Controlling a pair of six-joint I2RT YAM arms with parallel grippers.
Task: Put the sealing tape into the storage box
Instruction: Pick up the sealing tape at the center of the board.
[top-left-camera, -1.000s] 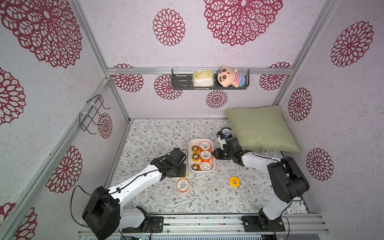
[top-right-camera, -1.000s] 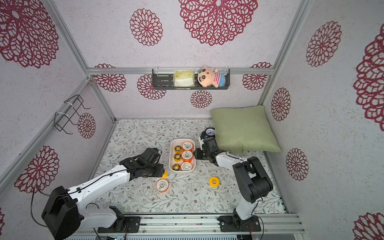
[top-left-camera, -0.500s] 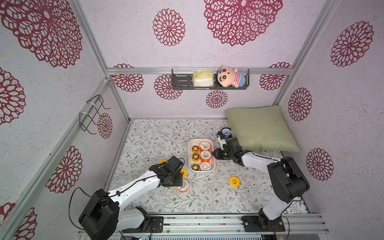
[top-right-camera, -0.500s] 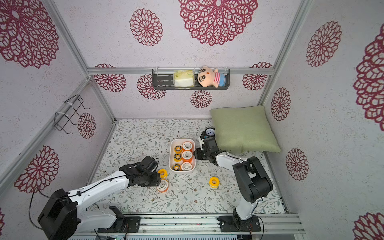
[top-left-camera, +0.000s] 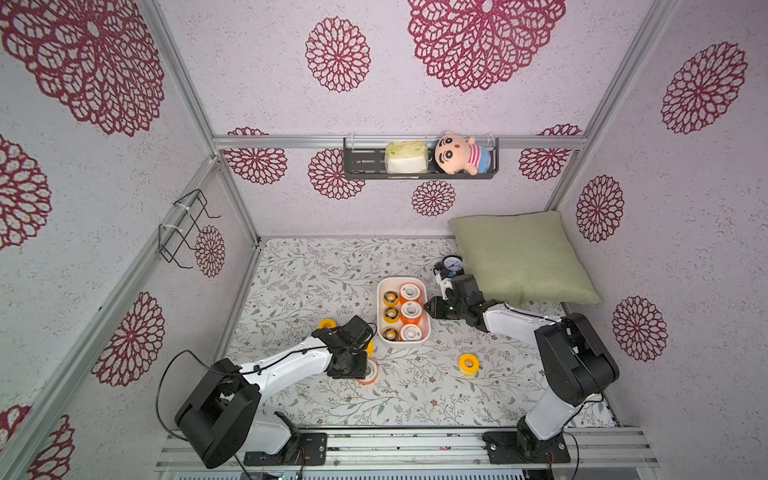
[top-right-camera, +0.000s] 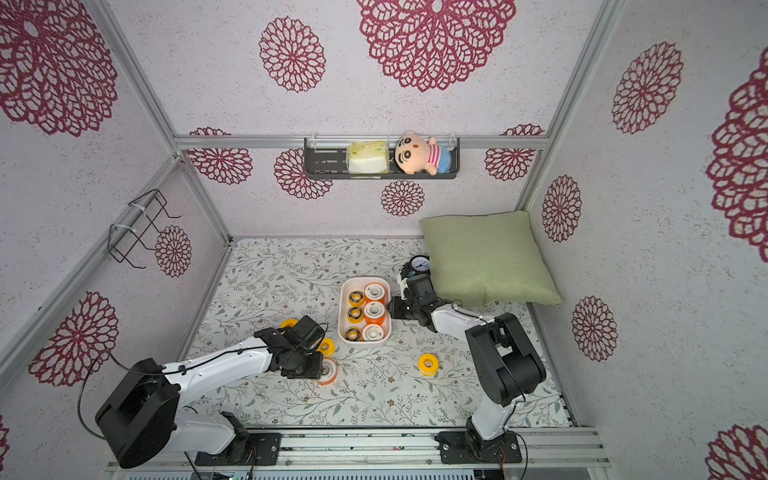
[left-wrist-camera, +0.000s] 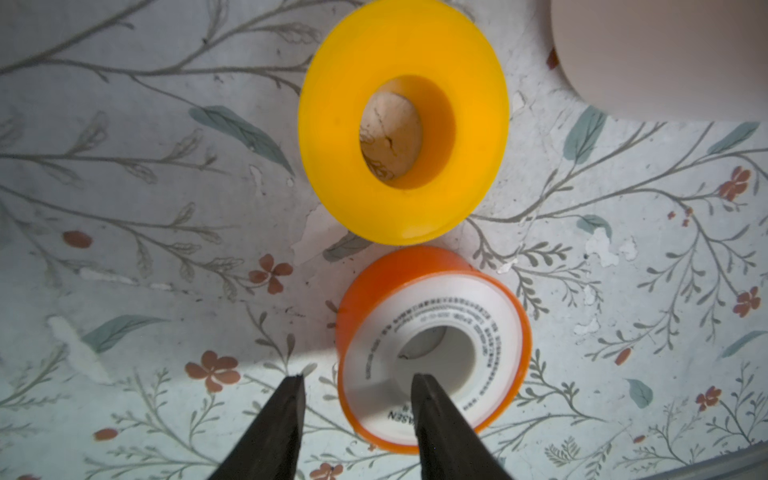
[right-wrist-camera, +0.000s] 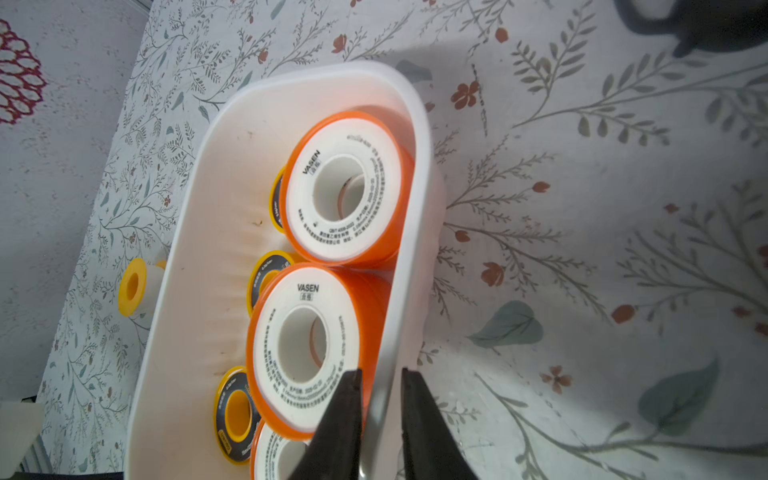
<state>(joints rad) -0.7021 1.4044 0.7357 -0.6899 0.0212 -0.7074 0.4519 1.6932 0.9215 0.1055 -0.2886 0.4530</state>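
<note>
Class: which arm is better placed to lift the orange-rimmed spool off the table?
Left: the left pincer straddles the wall of the orange-rimmed spool, one finger inside its hole. The right pincer is part open around the storage box rim.

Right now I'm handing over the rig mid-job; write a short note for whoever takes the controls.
Left gripper: open, straddling the wall of the orange-rimmed spool, one finger in its core, not yet gripped.
Right gripper: part open around the storage box wall, apparently steadying it.
Done: six spools show in the box in both top views.
Left: the orange-rimmed spool, the yellow spool beside it, a yellow spool by the left arm and a lone yellow spool nearer the right arm, all outside the box.
</note>
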